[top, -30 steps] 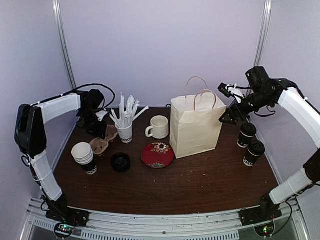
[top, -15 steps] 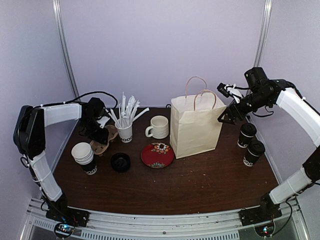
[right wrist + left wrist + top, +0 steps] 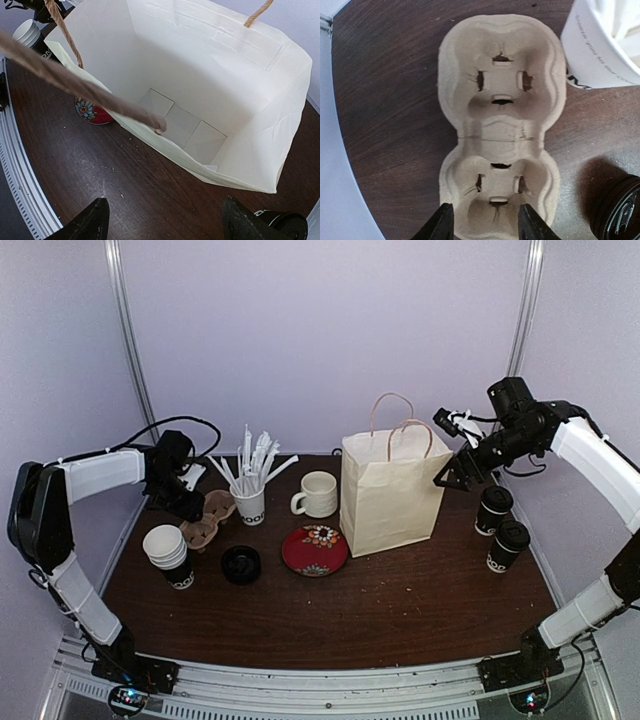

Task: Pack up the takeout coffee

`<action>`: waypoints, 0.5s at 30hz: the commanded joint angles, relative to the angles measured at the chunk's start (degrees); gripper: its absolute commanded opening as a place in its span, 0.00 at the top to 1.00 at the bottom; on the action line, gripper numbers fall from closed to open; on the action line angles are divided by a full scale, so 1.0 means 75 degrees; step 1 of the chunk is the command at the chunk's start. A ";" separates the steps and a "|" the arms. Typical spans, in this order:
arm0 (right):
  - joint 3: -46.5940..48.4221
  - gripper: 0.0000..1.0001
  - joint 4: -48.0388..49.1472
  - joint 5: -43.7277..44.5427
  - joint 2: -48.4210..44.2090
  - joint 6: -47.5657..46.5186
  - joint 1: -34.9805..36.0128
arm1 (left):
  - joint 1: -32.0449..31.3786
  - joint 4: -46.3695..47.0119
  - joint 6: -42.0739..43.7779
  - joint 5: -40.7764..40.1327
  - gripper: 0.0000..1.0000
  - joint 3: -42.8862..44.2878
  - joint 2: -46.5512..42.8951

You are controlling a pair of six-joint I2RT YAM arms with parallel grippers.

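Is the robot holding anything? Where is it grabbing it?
The right tool is open and holds nothing. The left tool sits over one end of the cardboard cup carrier; I can't tell if it grips.

Brown table — bag, carrier, takeout coffee

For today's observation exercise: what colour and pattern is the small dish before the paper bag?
The dish is red with a floral design; top external view shows it best.

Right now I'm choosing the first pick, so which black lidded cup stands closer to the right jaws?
The rear cup, just right of the paper bag; the front cup stands nearer the table's near edge.
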 commanded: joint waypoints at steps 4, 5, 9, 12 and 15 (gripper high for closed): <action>-0.0245 0.20 0.0253 -0.0197 0.0018 0.0087 0.0042 | 0.0348 0.0100 0.0045 0.0433 0.55 0.0473 0.0487; -0.0272 0.20 0.0275 -0.0204 0.0017 0.0097 0.0042 | 0.0352 0.0080 0.0026 0.0410 0.55 0.0535 0.0608; -0.0330 0.20 0.0309 -0.0252 -0.0014 0.0139 0.0042 | 0.0579 0.0000 -0.0019 0.0315 0.55 0.0686 0.0959; -0.0381 0.20 0.0327 -0.0253 -0.0046 0.0160 0.0042 | 0.0774 0.0028 -0.0019 0.0324 0.56 0.0686 0.1042; -0.0431 0.20 0.0336 -0.0252 -0.0063 0.0157 0.0042 | 0.0817 0.0020 0.0034 0.0224 0.56 0.0649 0.1092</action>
